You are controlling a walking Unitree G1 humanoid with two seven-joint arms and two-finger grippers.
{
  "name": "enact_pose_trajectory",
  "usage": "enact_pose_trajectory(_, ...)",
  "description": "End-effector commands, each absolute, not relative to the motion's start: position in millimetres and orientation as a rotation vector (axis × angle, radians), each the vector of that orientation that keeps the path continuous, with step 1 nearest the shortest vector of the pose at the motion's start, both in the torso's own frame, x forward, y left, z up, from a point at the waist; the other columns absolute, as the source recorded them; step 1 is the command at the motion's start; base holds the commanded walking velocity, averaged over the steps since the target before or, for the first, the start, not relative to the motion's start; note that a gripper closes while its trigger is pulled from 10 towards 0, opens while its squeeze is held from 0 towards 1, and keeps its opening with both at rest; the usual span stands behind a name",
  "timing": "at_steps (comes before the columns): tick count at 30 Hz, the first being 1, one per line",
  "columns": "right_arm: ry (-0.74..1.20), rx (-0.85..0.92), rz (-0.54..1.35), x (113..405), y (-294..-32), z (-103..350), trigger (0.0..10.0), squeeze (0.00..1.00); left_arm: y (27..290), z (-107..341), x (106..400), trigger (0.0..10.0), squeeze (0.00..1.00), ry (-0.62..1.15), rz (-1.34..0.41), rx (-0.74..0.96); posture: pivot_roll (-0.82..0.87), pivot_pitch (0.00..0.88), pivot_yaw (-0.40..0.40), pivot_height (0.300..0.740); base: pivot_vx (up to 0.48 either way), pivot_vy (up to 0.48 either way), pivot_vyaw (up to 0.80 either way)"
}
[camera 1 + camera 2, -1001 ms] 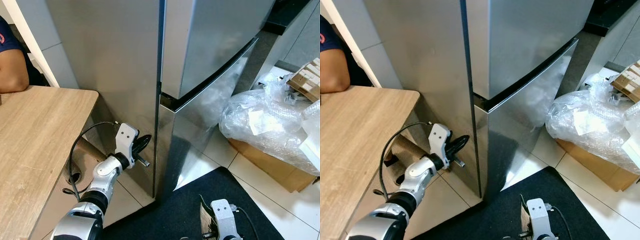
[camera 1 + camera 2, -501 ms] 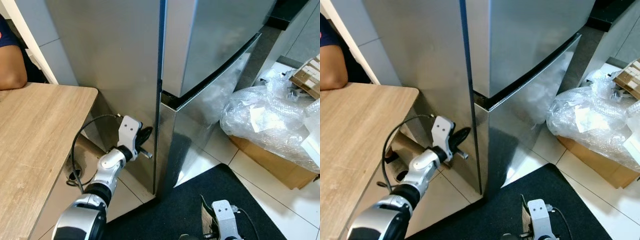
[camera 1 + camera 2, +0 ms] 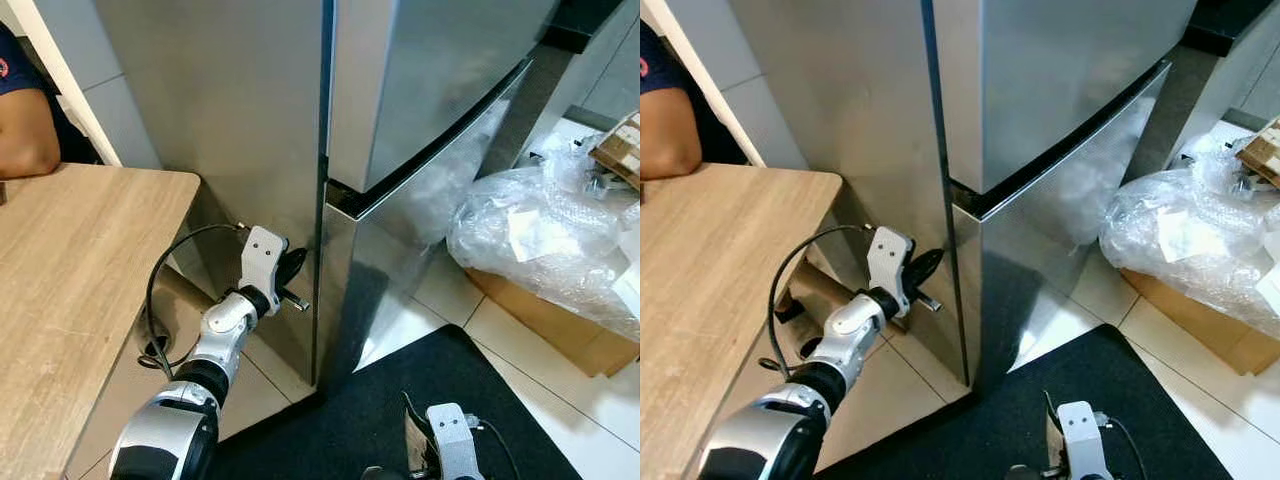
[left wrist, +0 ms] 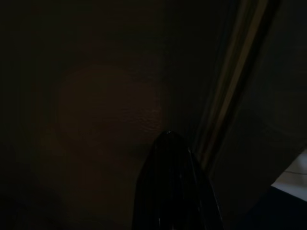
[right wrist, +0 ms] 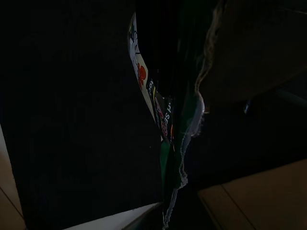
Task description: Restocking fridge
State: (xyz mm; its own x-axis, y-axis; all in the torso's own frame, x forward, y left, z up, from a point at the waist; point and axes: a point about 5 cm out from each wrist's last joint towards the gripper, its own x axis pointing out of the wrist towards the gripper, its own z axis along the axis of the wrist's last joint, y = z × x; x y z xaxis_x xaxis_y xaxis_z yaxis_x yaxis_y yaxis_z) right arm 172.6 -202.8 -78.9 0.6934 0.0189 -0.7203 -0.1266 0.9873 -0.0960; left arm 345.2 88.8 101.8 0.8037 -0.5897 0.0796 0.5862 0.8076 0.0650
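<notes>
- Left eye view: the left pincer (image 3: 291, 270) reaches out to the steel fridge (image 3: 400, 120), its black fingers drawn together at the lower door's edge. Both fridge doors are closed. A wooden surface (image 3: 70, 260) lies to the left, with a person's arm (image 3: 25, 140) at its far corner. A plastic-wrapped cardboard box (image 3: 540, 240) sits on the floor to the right, beside a dark mat (image 3: 400, 400).
- Right eye view: the right pincer's wrist (image 3: 1077, 455) hangs low above the mat.
- Left wrist view: very dark; one black finger (image 4: 172, 191) points at the fridge's door seam.
- Right wrist view: dark; the right pincer is clamped on a printed packet (image 5: 165, 120).
</notes>
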Motion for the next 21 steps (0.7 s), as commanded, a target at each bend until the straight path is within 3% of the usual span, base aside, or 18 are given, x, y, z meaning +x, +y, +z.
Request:
enact_pose_trajectory(1, 0.802, -0.135, 0.063, 169, -205, -80, 10.0, 0.00, 73, 104, 344, 9.6, 0.00, -0.093, -0.693, 0.010, -0.20, 0.165, 0.052, 0.740, 0.000, 0.000, 0.00)
enact_pose_trajectory(21, 0.806, -0.134, 0.057, 167, -206, -81, 10.0, 0.00, 45, 104, 334, 10.0, 0.00, -0.111, -0.837, -0.020, -0.20, 0.154, 0.058, 0.740, 0.000, 0.000, 0.00)
